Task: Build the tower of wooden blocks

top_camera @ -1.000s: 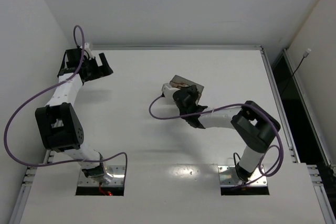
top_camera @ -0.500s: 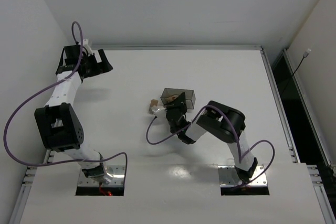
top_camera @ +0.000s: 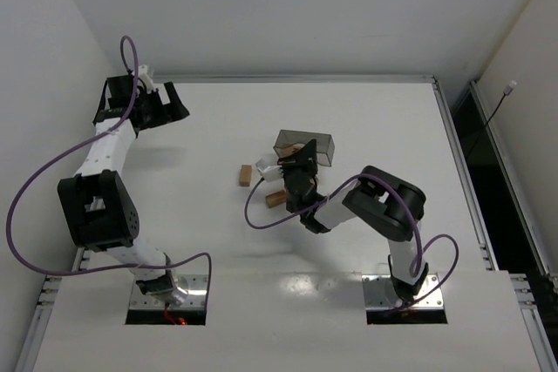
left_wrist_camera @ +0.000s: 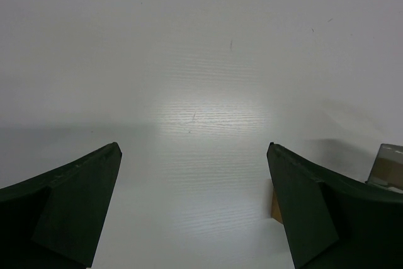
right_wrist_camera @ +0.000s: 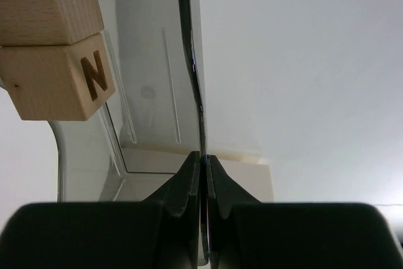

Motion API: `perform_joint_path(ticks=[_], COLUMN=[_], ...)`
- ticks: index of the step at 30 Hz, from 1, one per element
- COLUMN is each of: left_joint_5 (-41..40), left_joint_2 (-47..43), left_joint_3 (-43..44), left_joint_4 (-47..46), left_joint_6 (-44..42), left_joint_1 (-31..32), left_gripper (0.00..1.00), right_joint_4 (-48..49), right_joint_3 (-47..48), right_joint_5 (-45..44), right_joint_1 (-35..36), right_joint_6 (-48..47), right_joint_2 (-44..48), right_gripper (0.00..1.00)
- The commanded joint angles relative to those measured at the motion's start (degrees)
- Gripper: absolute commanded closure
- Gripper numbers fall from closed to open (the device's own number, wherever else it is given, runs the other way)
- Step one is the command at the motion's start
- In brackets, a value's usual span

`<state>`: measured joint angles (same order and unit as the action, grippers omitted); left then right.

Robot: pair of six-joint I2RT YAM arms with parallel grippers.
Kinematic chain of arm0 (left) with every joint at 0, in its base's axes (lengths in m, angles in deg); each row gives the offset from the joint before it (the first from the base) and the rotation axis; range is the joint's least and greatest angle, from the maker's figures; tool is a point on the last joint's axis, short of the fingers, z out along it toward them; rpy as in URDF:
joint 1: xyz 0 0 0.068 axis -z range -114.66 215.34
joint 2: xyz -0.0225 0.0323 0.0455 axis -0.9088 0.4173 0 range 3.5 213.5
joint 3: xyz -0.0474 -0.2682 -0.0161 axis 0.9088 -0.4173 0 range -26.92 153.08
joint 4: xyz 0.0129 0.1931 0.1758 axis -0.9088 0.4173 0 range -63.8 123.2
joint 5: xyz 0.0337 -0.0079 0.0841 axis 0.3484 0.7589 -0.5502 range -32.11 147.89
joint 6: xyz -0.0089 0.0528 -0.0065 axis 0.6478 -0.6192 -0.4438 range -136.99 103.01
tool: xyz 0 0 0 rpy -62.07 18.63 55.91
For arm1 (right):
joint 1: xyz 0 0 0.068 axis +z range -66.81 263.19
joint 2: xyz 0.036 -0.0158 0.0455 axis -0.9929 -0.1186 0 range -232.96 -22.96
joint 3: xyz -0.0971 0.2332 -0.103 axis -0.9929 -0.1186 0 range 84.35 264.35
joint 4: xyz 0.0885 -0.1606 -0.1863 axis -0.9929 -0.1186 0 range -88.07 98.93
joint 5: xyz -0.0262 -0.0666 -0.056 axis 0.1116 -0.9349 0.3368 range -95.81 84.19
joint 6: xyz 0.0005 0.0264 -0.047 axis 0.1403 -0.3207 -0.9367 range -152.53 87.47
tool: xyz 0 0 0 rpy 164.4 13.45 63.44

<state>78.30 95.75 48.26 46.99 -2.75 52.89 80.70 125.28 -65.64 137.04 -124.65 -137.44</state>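
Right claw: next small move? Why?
Probably tilt the bin a little further. The right claw is shut on its wall; a wood block and a second block lie on the table, but the N block and the block above it appear to sit inside.

Overhead camera looks down on the whole counter [top_camera: 375, 111]. Left wrist camera sees the bin [left_wrist_camera: 389, 167] from afar; right wrist camera sits tight against it.

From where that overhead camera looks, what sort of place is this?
Probably a lab robot bench: a white table between plain walls, a left arm and right arm bolted to its near edge, and wood blocks beside a clear bin.
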Motion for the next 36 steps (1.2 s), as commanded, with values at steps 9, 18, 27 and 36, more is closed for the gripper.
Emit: perform_joint_path(ticks=[9, 18, 27, 36], left_joint_5=[1.13, 1.13, 1.56, 5.43], left_joint_2=[-0.49, 1.26, -1.02, -1.8], left_joint_3=[0.5, 0.23, -0.3, -1.52], left_joint_4=[-1.29, -2.78, -2.69, -2.52], left_joint_6=[0.09, 0.61, -0.44, -2.63], left_joint_1=[0.05, 1.11, 1.64, 1.64], left_gripper=[0.0, 0.0, 0.0, 0.0], right_joint_4=[29.73, 29.36, 26.75, 24.24], right_joint_3=[0.99, 8.7, 2.31, 8.37], right_joint_5=[-0.7, 2.78, 3.05, 0.17], right_joint_1=[1.88, 3.45, -1.37, -5.14], right_joint_6=[-3.58, -5.67, -4.12, -6.25], right_joint_2=[1.72, -4.94, 1.91, 0.04], right_gripper=[1.0, 1.0, 1.0, 1.0])
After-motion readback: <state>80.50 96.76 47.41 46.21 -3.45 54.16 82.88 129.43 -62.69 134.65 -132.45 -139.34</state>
